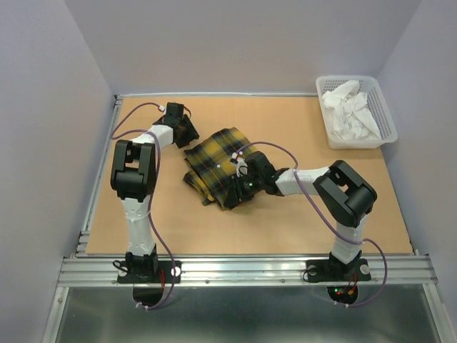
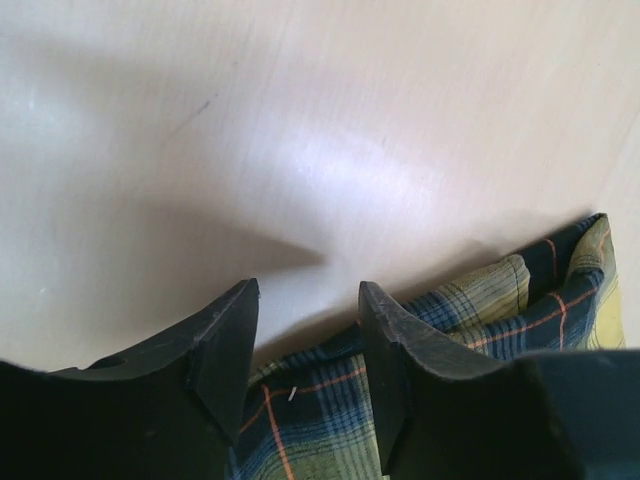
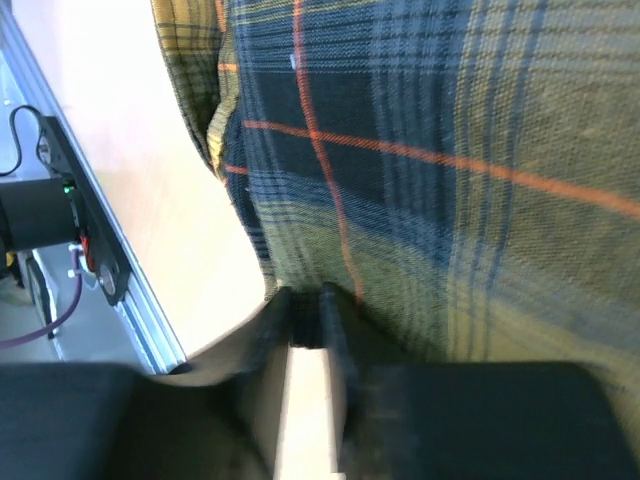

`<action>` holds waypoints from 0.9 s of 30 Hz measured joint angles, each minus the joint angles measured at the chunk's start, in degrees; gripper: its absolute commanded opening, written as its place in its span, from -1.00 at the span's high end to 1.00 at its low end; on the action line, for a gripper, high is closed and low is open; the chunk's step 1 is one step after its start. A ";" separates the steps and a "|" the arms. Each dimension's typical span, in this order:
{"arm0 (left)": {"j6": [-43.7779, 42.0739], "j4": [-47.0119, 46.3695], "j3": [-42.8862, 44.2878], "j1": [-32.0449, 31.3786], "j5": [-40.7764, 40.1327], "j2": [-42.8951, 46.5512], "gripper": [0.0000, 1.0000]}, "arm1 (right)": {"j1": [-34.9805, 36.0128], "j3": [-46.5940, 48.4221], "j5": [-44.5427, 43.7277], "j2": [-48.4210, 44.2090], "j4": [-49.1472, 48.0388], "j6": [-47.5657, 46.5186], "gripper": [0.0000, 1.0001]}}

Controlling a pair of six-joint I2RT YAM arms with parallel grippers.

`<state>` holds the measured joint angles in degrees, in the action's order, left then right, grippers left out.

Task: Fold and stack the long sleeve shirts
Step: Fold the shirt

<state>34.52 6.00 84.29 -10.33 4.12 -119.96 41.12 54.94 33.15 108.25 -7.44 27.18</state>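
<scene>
From above, the shirt (image 1: 218, 166) is lying folded in a compact plaid bundle near the middle of the table (image 1: 300, 221). The left gripper (image 1: 189, 136) is sitting at the bundle's far left corner. The right gripper (image 1: 237, 187) is reaching in from the right and resting on the bundle's near right edge. A white basket (image 1: 389, 121) holding white cloths (image 1: 350, 111) is standing at the far right corner, well apart from the shirt.

In the left wrist view, the left gripper (image 2: 308, 335) is hanging over the shirt's (image 2: 480, 310) edge with its jaws parted about halfway. Nothing is lying between the two black fingers (image 2: 225, 345); the plaid is showing below and behind them, and bare table (image 2: 300, 120) is filling the rest of the view. Whether the tips are touching the cloth cannot be told.

In the right wrist view, the plaid (image 3: 450, 180) is filling the upper right, with thin orange lines crossing dark and yellow squares. The right gripper (image 3: 305, 305) is sitting at the cloth's lower edge with its jaws drawn narrow, only a slim gap between them. The fingers (image 3: 332, 310) are blurred, so it cannot be told whether they are pinching any fabric. At the left, a metal rail (image 3: 120, 290) and a black arm base (image 3: 35, 210) are showing beside the table edge.
</scene>
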 measured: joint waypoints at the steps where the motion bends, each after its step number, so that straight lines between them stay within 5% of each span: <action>1: 0.00 0.37 0.26 0.09 -0.11 -0.02 -0.22 | 0.26 0.17 -0.50 -0.61 0.85 -0.33 0.12; 7: 0.50 3.06 -2.84 0.42 -1.75 5.46 -0.40 | 0.83 5.57 -8.17 -4.96 10.25 -3.17 -0.20; 14: 2.08 3.96 -8.83 -1.33 -3.96 18.45 -0.01 | -4.76 10.71 -16.61 -11.58 15.56 -5.16 -0.19; 18: 2.40 3.34 -10.21 -2.54 -4.50 17.27 0.21 | -9.68 10.73 -19.52 -13.51 17.31 -6.08 -0.18; 27: 3.82 4.37 -11.82 -2.69 -6.67 9.33 0.29 | -18.45 10.45 -23.52 -13.53 20.15 -6.49 -0.18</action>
<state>38.35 10.37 72.47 -13.02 -2.55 -110.63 22.68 65.39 9.63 94.72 12.71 20.69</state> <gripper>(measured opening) 0.353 0.594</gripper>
